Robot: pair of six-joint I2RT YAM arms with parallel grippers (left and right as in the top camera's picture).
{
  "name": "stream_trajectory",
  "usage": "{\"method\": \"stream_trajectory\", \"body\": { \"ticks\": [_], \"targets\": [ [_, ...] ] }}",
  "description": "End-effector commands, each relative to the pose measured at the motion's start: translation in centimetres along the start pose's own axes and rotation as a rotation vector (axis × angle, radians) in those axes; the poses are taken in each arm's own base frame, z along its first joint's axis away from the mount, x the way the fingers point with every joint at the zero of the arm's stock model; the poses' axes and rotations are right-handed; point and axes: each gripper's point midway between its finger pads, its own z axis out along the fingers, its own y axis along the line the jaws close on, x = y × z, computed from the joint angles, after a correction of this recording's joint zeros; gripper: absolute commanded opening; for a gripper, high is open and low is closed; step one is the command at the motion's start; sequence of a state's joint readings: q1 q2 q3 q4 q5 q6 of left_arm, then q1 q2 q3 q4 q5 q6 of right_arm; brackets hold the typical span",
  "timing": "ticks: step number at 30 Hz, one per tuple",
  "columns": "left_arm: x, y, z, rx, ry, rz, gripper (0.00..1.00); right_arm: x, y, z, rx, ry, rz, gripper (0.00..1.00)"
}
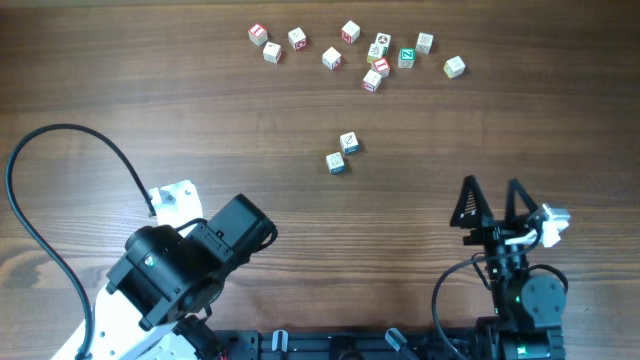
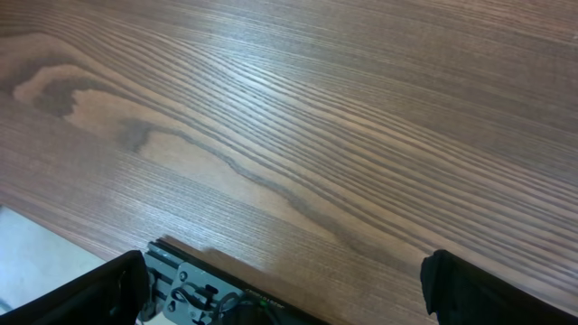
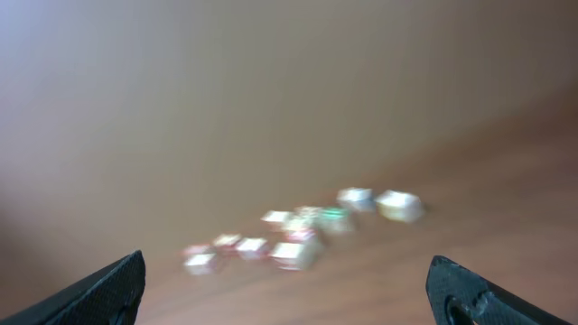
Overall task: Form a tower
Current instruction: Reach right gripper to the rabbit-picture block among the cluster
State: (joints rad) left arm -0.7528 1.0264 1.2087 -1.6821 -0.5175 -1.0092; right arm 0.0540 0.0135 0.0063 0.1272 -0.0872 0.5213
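Note:
Two small whitish cubes with blue prints, one (image 1: 348, 142) and the other (image 1: 336, 161), lie close together on the wooden table, each resting on the table itself. No tower shows in any view. My right gripper (image 1: 492, 197) stands open near the front right, well short of them, fingers pointing toward the far side. In the blurred right wrist view the right gripper (image 3: 289, 289) is wide open and holds nothing. My left arm is folded at the front left. In its wrist view the left gripper (image 2: 289, 293) is open over bare wood, with no cube in sight.
Several loose cubes with red or green prints (image 1: 372, 52) are scattered along the far side and appear blurred as a cluster (image 3: 302, 235) in the right wrist view. A black cable (image 1: 60, 132) loops at the left. A metal rail (image 2: 203, 284) runs along the near edge.

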Motion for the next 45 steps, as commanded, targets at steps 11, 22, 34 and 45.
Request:
{"method": "stream_trajectory", "body": {
  "ticks": [11,22,34,45],
  "targets": [
    [0.1,0.0,0.0,0.006,0.001,-0.021,1.00,3.8,3.2,8.3,0.065,0.860,0.056,1.00],
    [0.1,0.0,0.0,0.006,0.001,-0.020,1.00,10.3,0.8,17.5,0.191,1.009,0.187,0.96],
    [0.1,0.0,0.0,0.006,0.001,-0.020,1.00,20.5,-1.1,28.1,0.615,0.874,0.005,0.88],
    [0.1,0.0,0.0,0.006,0.001,-0.021,1.00,25.1,-2.0,30.2,0.584,0.800,0.011,0.72]
  ]
}}
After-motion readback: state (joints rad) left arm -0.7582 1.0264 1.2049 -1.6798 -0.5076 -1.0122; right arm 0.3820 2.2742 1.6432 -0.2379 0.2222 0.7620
